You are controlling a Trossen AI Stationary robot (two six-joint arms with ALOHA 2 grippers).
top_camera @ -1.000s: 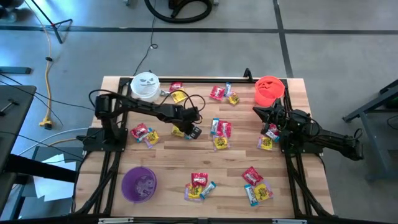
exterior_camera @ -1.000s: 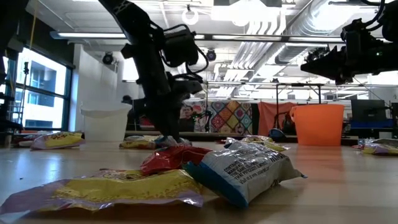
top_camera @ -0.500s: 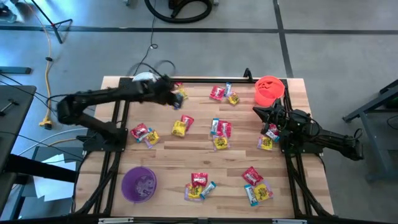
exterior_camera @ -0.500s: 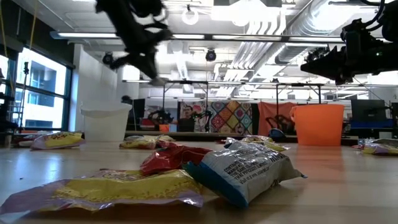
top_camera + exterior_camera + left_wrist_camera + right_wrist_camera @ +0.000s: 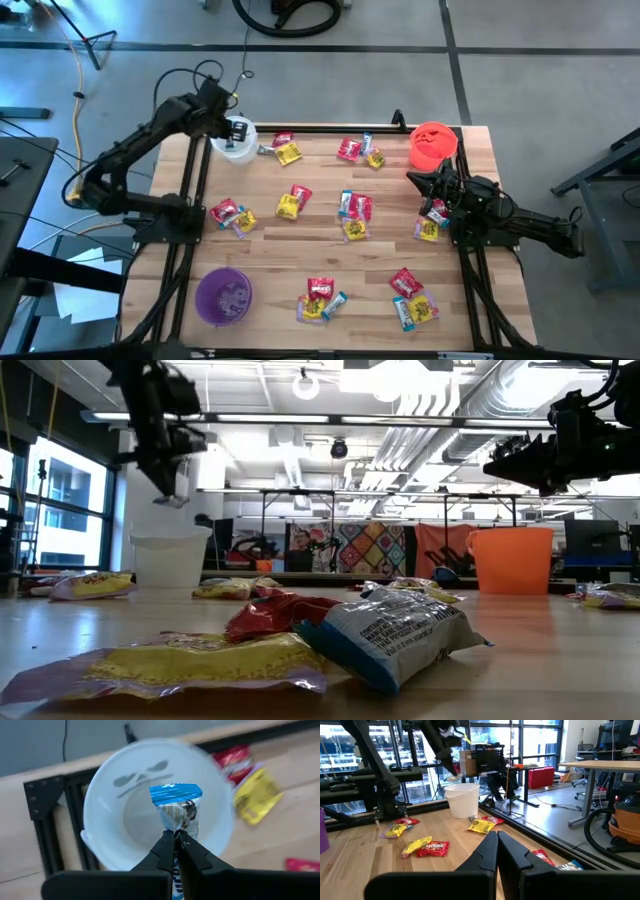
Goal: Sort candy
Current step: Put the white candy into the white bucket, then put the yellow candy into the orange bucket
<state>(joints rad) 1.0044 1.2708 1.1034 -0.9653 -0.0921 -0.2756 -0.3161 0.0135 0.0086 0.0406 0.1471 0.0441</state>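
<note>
At the upper left of the high view, my left gripper pinched the light, crinkly blue-wrapped candy by its end, over the round white plastic bucket.

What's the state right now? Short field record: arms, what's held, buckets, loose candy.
left gripper: shut on a blue-wrapped candy, held above the white bucket
right gripper: shut, holding nothing, waiting near the orange bucket
white bucket: far left corner of the table; no candy visible inside
orange bucket: far right corner
purple bucket: near left corner
loose candy: red, yellow and blue packets scattered over the table, e.g. a cluster at centre
step: candy not yet dropped
</note>
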